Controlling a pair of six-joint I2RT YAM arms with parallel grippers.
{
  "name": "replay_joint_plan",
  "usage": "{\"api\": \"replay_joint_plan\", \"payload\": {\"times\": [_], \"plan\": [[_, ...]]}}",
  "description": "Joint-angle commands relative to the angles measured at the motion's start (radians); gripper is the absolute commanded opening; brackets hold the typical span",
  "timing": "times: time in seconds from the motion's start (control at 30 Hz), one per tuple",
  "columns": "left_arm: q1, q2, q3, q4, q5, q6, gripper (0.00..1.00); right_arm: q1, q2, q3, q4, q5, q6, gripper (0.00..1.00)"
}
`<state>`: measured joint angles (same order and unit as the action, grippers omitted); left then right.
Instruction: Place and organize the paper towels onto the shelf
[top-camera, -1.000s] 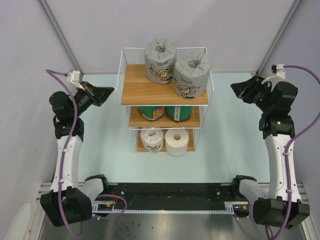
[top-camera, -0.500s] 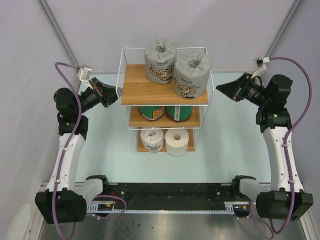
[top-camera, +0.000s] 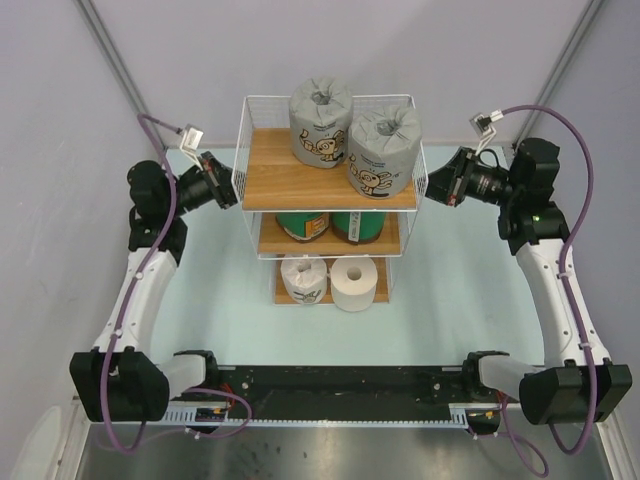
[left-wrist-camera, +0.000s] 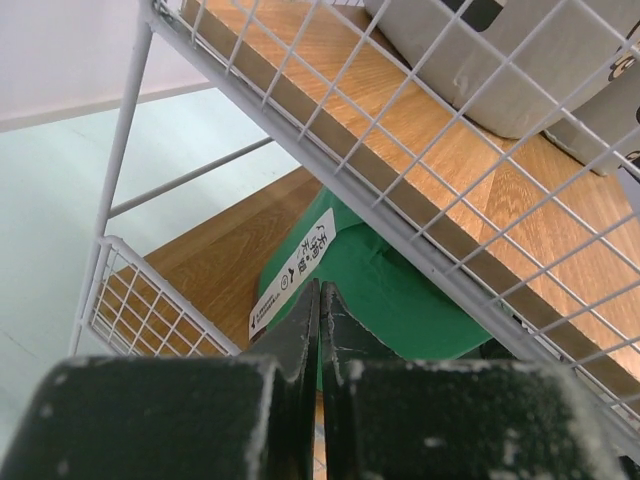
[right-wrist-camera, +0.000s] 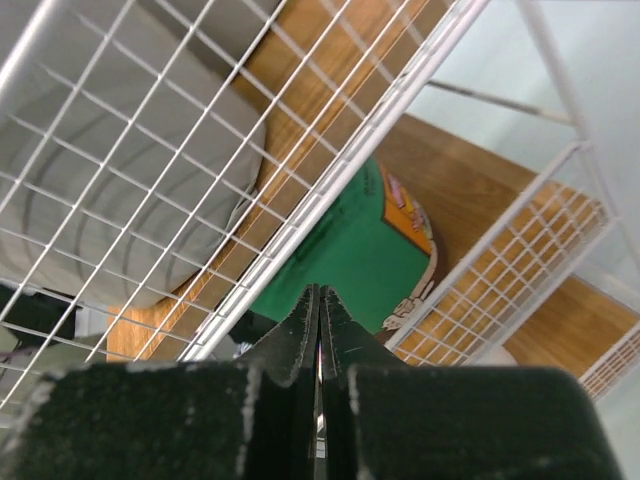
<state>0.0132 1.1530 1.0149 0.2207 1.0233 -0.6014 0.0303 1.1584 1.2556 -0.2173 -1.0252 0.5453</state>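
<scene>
top external: the shelf (top-camera: 275, 170), a thin white wire frame with three light-brown boards, stood in the middle of the pale green worktop (top-camera: 450, 290). two grey cartoon-print rolls (top-camera: 321, 120) stood upright and touching on the top board, toward its right and rear. two green rolls (top-camera: 303, 224) sat side by side on the middle board, partly hidden under the top one. on the bottom board a white-wrapped roll (top-camera: 303, 276) stood on the left and a bare white roll (top-camera: 353, 283) just beside it, core hole facing up. the left fingers (top-camera: 230, 196) pointed at the shelf's left side at top-board height, and the right fingers (top-camera: 440, 188) at its right side. both were just beside the wire, and whether they touched it could not be told.

left wrist: the left fingers (left-wrist-camera: 320, 292) were pressed together with nothing between them. past their tips lay a green roll (left-wrist-camera: 400, 290) with a white printed label, on the middle board behind the wire. above ran the mesh and the top board of the shelf (left-wrist-camera: 420, 150), with the grey cartoon-print rolls (left-wrist-camera: 500, 70) on it.

right wrist: the right fingers (right-wrist-camera: 318, 295) were likewise closed on nothing. beyond them a green roll (right-wrist-camera: 350, 255) with an orange patch showed under the shelf (right-wrist-camera: 330, 180) mesh, and a grey cartoon-print roll (right-wrist-camera: 110, 170) sat behind the grid above.
</scene>
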Motion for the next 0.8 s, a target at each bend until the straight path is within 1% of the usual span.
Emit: {"api": "replay_joint_plan", "payload": {"times": [0.0,0.03,0.2,0.4,0.53,0.77], "plan": [[-0.005,0.002,0.062,0.003,0.003,0.028,0.0,0.028,0.0,0.05,-0.03,-0.075,-0.053,0.0],[-0.033,0.007,0.066,-0.001,0.004,0.029,0.0,0.036,0.0,0.05,-0.051,-0.078,-0.062,0.0],[-0.042,0.028,0.083,-0.007,0.001,0.035,0.0,0.057,-0.011,0.05,-0.149,-0.064,-0.149,0.0],[-0.047,0.065,0.106,-0.024,-0.005,0.052,0.0,0.095,-0.006,0.05,-0.227,-0.05,-0.222,0.0],[-0.047,0.086,0.128,-0.047,-0.02,0.072,0.0,0.108,-0.002,0.05,-0.248,-0.045,-0.238,0.0],[-0.05,0.108,0.154,-0.043,-0.034,0.071,0.0,0.122,0.006,0.05,-0.223,-0.07,-0.228,0.0]]}}
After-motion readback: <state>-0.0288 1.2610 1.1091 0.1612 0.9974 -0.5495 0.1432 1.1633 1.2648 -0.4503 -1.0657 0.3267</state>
